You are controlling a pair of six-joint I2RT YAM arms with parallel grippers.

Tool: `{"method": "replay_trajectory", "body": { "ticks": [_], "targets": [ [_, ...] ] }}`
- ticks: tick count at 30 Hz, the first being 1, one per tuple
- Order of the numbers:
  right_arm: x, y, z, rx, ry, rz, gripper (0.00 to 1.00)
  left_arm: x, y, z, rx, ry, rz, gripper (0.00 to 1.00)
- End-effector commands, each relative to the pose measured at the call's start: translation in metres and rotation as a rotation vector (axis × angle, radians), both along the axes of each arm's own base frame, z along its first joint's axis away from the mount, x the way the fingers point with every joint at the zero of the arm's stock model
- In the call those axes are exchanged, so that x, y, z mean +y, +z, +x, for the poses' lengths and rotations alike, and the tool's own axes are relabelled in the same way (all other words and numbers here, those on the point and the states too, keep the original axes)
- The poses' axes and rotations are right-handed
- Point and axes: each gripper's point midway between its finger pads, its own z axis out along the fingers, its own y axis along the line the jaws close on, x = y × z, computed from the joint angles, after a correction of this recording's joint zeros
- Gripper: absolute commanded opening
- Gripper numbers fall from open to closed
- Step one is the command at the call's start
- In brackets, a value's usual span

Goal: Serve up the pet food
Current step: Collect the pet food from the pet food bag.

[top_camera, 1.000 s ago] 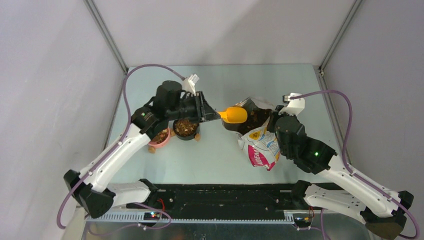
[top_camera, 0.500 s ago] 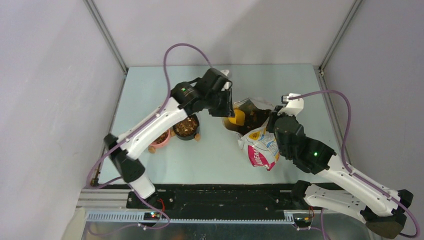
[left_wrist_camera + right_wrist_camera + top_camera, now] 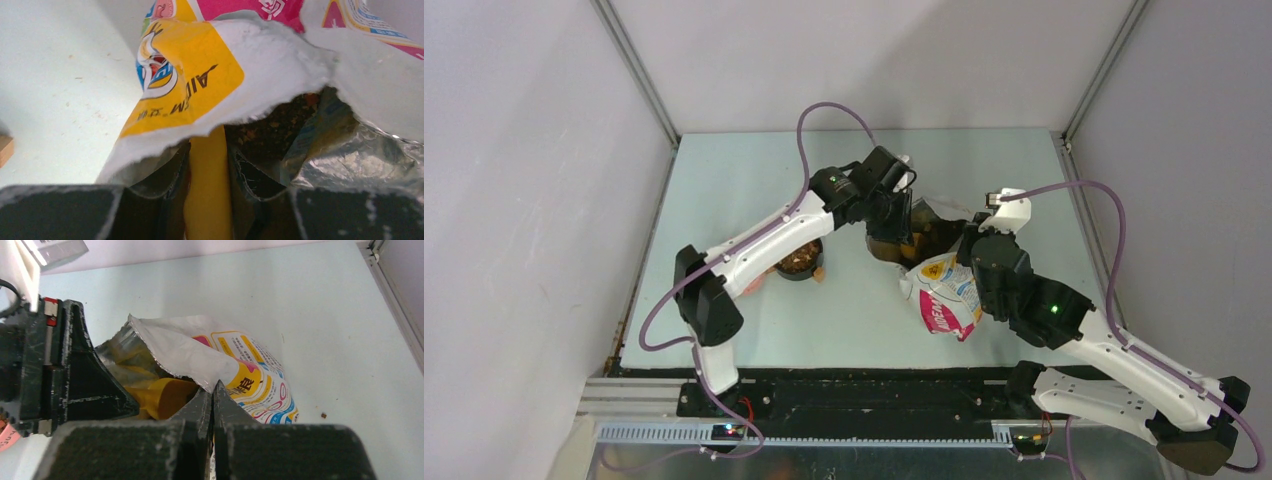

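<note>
We look down on a pale green table (image 3: pixel 844 310) closed in by grey walls. On it lies the printed bag (image 3: pixel 944 300), its torn mouth open toward the far wall. The left gripper (image 3: pixel 207 157) sits at that mouth, jaws narrowed on the handle of the yellow scoop (image 3: pixel 207 200). The right gripper (image 3: pixel 212 390), jaws pressed together, pinches the bag's upper edge. The pet food (image 3: pixel 280 120) lies as a brown mass inside the bag, beyond the scoop. More seems to fill a black bowl (image 3: pixel 816 266) well left of the bag, half hidden by the left arm.
</note>
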Motion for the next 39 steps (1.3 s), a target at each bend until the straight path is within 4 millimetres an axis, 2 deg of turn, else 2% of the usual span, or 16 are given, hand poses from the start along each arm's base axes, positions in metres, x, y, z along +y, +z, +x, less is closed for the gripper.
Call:
{"method": "replay_trajectory", "body": {
  "ticks": [1, 2, 3, 4, 5, 6, 7, 11, 13, 15, 16, 17, 21, 26, 34, 39],
  "targets": [
    [0.0, 0.044, 0.001, -0.115, -0.028, 0.15, 0.0, -0.035, 0.006, -0.004, 0.017, -0.06, -0.222, 0.0],
    [-0.001, 0.044, 0.001, -0.116, -0.029, 0.148, 0.0, -0.046, 0.022, -0.003, 0.001, -0.076, -0.318, 0.0],
    [-0.001, 0.044, 0.001, -0.116, -0.031, 0.147, 0.0, -0.045, 0.011, -0.005, 0.03, -0.073, -0.333, 0.0],
    [-0.002, 0.044, 0.001, -0.117, -0.035, 0.146, 0.0, -0.054, 0.029, -0.007, 0.03, -0.088, -0.432, 0.0],
    [-0.003, 0.044, 0.001, -0.118, -0.038, 0.147, 0.0, -0.051, 0.017, -0.008, 0.065, -0.078, -0.446, 0.0],
    [-0.004, 0.045, 0.001, -0.119, -0.042, 0.147, 0.0, -0.058, 0.037, -0.009, 0.07, -0.097, -0.551, 0.0],
    [-0.004, 0.044, 0.001, -0.119, -0.044, 0.148, 0.0, -0.054, 0.026, -0.014, 0.117, -0.105, -0.575, 0.0],
    [-0.007, 0.045, 0.0, -0.122, -0.055, 0.15, 0.0, -0.049, 0.045, -0.014, 0.094, -0.091, -0.744, 0.0],
    [-0.008, 0.045, 0.0, -0.122, -0.058, 0.149, 0.0, -0.041, 0.051, -0.016, 0.08, -0.081, -0.764, 0.0],
    [-0.008, 0.046, 0.001, -0.123, -0.061, 0.147, 0.0, -0.033, 0.065, -0.022, 0.05, -0.081, -0.785, 0.0],
    [-0.008, 0.045, 0.001, -0.123, -0.06, 0.145, 0.0, -0.03, 0.063, -0.024, 0.049, -0.074, -0.781, 0.0],
    [-0.008, 0.045, 0.001, -0.123, -0.06, 0.144, 0.0, -0.026, 0.071, -0.025, 0.027, -0.067, -0.792, 0.0],
    [-0.009, 0.046, 0.0, -0.125, -0.066, 0.145, 0.0, -0.01, 0.08, -0.029, -0.016, -0.042, -0.805, 0.0],
    [-0.01, 0.046, 0.0, -0.125, -0.067, 0.146, 0.0, 0.009, 0.073, -0.027, -0.03, 0.009, -0.797, 0.0],
    [-0.009, 0.045, 0.0, -0.124, -0.065, 0.144, 0.0, 0.036, 0.083, -0.031, -0.086, 0.056, -0.827, 0.0],
    [-0.01, 0.046, 0.0, -0.126, -0.066, 0.145, 0.0, 0.051, 0.079, -0.033, -0.087, 0.079, -0.849, 0.0]
  ]
}}
